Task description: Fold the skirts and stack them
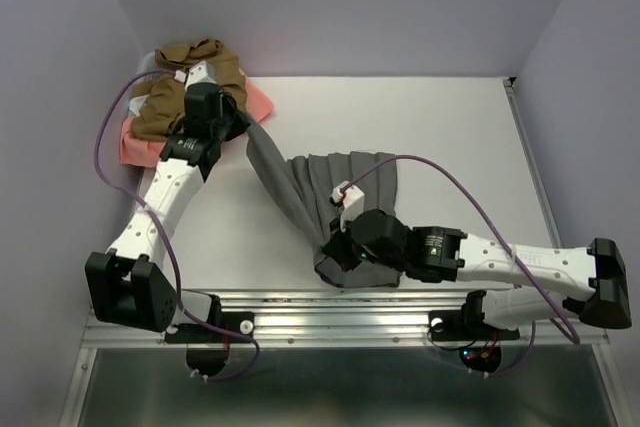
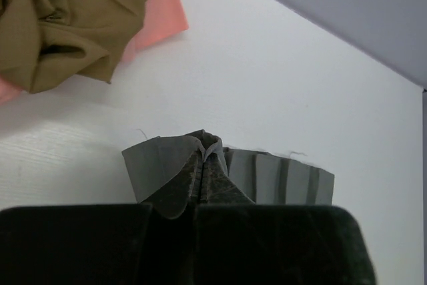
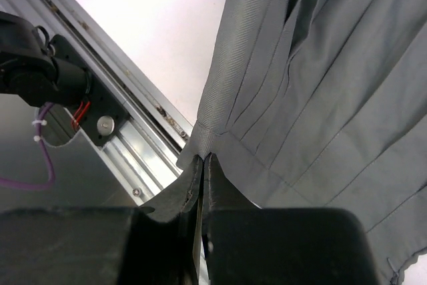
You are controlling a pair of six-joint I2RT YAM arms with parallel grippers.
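Far-left corner of the worktop (image 1: 440, 127): the tan-brown skirt (image 1: 168, 112) lies bunched in a heap on top of the salmon-pink skirt (image 1: 135, 145). The pink one shows flat at the heap's edges. In the overhead view the left arm covers part of both.

Left gripper (image 2: 207, 159): just beside that heap, on its centre-facing side. My wrist view shows the jaws closed on a peaked fold of the grey skirt (image 1: 300, 187), with cloth flaring out either side of the fingertips.

Grey skirt: strung between the two grippers. Its long axis is a diagonal, from the left gripper near the far-left corner down to the near edge at about mid-width. One edge is drawn into a narrow band along that line, and the pleated body fans out to the right of it. I cannot tell whether the band touches the worktop.

Right gripper (image 3: 203, 161): at the near edge, close to the aluminium rail (image 3: 133, 138). Jaws closed, pinching a corner of the grey skirt's stitched band.
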